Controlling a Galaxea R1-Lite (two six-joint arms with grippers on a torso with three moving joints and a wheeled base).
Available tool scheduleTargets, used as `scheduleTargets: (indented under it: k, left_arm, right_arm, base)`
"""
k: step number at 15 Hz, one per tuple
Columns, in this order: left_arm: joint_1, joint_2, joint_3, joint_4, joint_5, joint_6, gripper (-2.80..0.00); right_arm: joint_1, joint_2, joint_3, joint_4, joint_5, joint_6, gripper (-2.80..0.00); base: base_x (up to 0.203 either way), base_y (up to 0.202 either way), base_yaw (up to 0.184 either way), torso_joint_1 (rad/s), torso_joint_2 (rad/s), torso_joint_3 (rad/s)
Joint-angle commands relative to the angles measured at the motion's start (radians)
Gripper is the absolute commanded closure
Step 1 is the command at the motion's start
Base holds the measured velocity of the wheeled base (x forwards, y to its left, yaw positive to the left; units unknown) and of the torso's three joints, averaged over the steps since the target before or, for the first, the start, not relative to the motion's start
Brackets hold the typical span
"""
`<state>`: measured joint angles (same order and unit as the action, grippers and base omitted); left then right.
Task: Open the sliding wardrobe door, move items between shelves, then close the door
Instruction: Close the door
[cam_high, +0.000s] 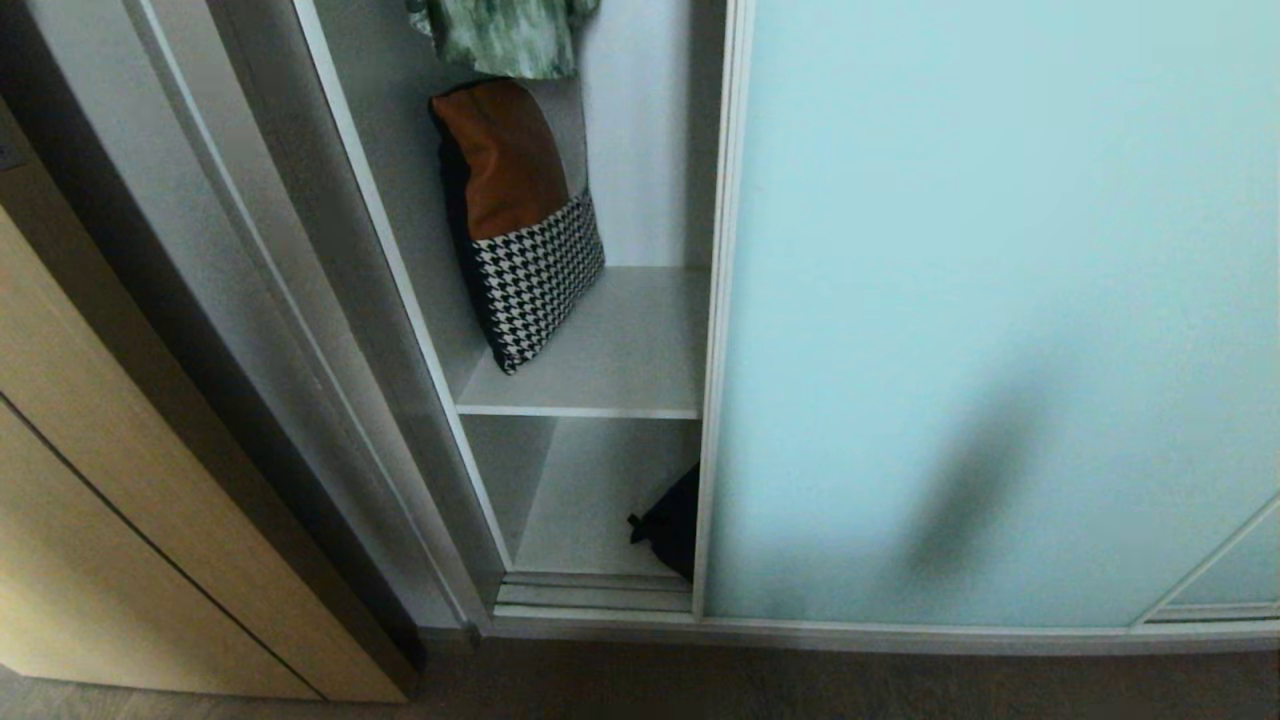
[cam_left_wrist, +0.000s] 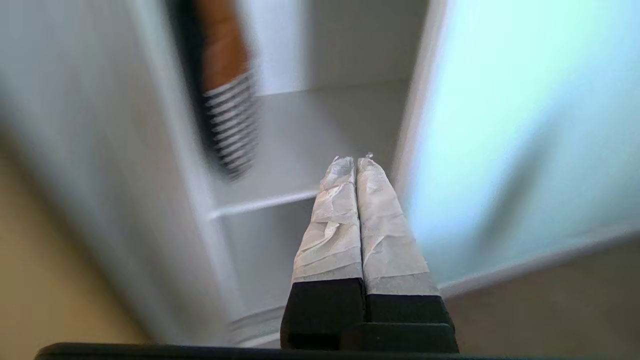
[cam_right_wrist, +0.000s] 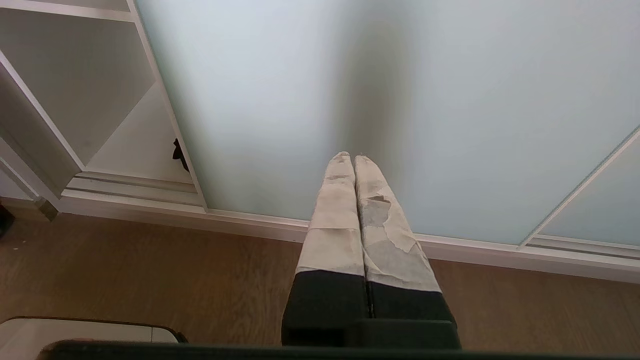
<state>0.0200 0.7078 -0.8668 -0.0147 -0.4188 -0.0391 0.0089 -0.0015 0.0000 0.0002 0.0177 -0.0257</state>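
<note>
Frosted aqua sliding wardrobe door (cam_high: 1000, 300) half hides soft black bag (cam_high: 672, 522); both tape-wrapped tools' (cam_left_wrist: 355, 160) (cam_right_wrist: 352, 159) fingers pressed together.

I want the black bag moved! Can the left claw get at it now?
Probably not yet. The bag sits on the bottom shelf, mostly hidden behind the door, with only a narrow gap. The left claw is shut, outside the wardrobe.

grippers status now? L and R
Left gripper: shut, holding nothing, near the wardrobe opening.
Right gripper: shut, holding nothing, facing the sliding wardrobe door.

Both gripper (cam_left_wrist: 355, 159) (cam_right_wrist: 352, 156) fingers pressed together.
</note>
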Motion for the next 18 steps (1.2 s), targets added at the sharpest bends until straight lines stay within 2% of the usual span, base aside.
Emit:
scheduleTargets:
  k: [1,3,5,7,9,11,15,18]
  left_arm:
    - [-0.028,0.344,-0.163,-0.048,-0.08,-0.031,0.0]
    - [-0.098,0.514,-0.282,-0.107,-0.121,-0.058,0.0]
    - [-0.233,0.65,-0.409,-0.143,-0.14,-0.076,0.0]
    - [-0.368,0.747,-0.506,-0.158,-0.145,-0.095,0.0]
    - [-0.456,0.824,-0.56,-0.165,-0.12,-0.105,0.0]
    - [-0.514,0.878,-0.59,-0.177,-0.077,-0.11,0.0]
    - [-0.59,0.921,-0.608,-0.221,-0.066,-0.244,0.0]
    - [-0.626,0.965,-0.609,-0.259,-0.062,-0.263,0.0]
  right_arm:
    - [0.0,-0.002,0.0,0.0,0.001,0.0,0.0]
    - [0.0,-0.002,0.0,0.0,0.001,0.0,0.0]
    - [0.0,-0.002,0.0,0.0,0.001,0.0,0.0]
    - [0.0,-0.002,0.0,0.0,0.001,0.0,0.0]
    - [0.0,-0.002,0.0,0.0,0.001,0.0,0.0]
    - [0.0,-0.002,0.0,0.0,0.001,0.0,0.0]
    - [0.0,-0.002,0.0,0.0,0.001,0.0,0.0]
    - [0.0,-0.002,0.0,0.0,0.001,0.0,0.0]
  base:
    - [0.0,0.0,0.0,0.0,0.0,0.0]
    - [0.0,0.0,0.0,0.0,0.0,0.0]
    - [0.0,0.0,0.0,0.0,0.0,0.0]
    - [0.0,0.0,0.0,0.0,0.0,0.0]
    - [0.0,0.0,0.0,0.0,0.0,0.0]
    - [0.0,0.0,0.0,0.0,0.0,0.0]
    - [0.0,0.0,0.0,0.0,0.0,0.0]
    - [0.0,0.0,0.0,0.0,0.0,0.0]
